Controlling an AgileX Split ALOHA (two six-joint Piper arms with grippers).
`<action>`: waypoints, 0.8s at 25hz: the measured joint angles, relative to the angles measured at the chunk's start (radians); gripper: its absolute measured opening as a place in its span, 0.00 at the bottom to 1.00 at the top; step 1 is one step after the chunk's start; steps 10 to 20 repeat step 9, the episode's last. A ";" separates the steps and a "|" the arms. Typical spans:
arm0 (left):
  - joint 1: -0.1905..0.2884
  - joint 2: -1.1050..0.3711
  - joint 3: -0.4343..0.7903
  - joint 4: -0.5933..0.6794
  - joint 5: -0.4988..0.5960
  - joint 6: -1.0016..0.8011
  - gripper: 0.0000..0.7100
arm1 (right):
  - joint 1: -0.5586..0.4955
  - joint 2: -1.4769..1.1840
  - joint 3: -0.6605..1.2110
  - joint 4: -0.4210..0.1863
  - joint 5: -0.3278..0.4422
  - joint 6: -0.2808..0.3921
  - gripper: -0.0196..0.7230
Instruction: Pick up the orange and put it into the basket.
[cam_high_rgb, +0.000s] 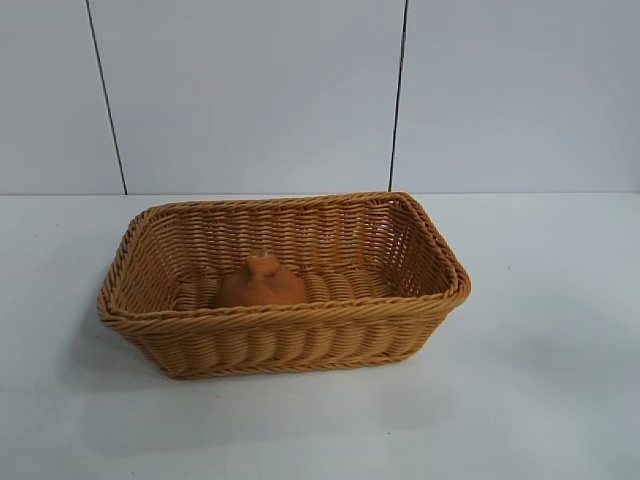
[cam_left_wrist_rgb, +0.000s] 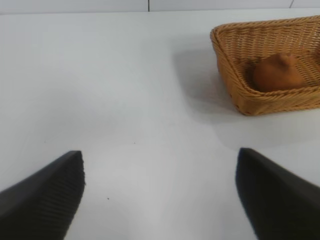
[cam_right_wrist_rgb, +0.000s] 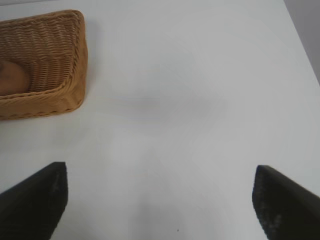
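Note:
The orange (cam_high_rgb: 262, 284), brownish with a knob on top, rests inside the tan wicker basket (cam_high_rgb: 290, 318) at the middle of the white table. It also shows in the left wrist view (cam_left_wrist_rgb: 278, 73) inside the basket (cam_left_wrist_rgb: 235, 80), and partly in the right wrist view (cam_right_wrist_rgb: 11, 77) inside the basket (cam_right_wrist_rgb: 70, 75). My left gripper (cam_left_wrist_rgb: 160, 195) is open and empty above bare table, well away from the basket. My right gripper (cam_right_wrist_rgb: 160, 200) is open and empty above bare table on the basket's other side. Neither arm shows in the exterior view.
The white table (cam_high_rgb: 560, 400) spreads around the basket. A white panelled wall (cam_high_rgb: 250, 90) stands behind it. The table's edge (cam_right_wrist_rgb: 300, 40) shows in the right wrist view.

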 joint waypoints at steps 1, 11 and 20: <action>0.000 0.000 0.000 0.000 0.000 0.000 0.83 | 0.000 -0.001 0.001 0.000 0.000 0.000 0.96; 0.000 0.000 0.000 0.000 0.000 0.000 0.83 | 0.000 -0.004 0.001 0.002 0.000 0.000 0.96; 0.000 0.000 0.000 0.000 0.000 0.000 0.83 | 0.000 -0.004 0.001 0.002 0.000 0.000 0.96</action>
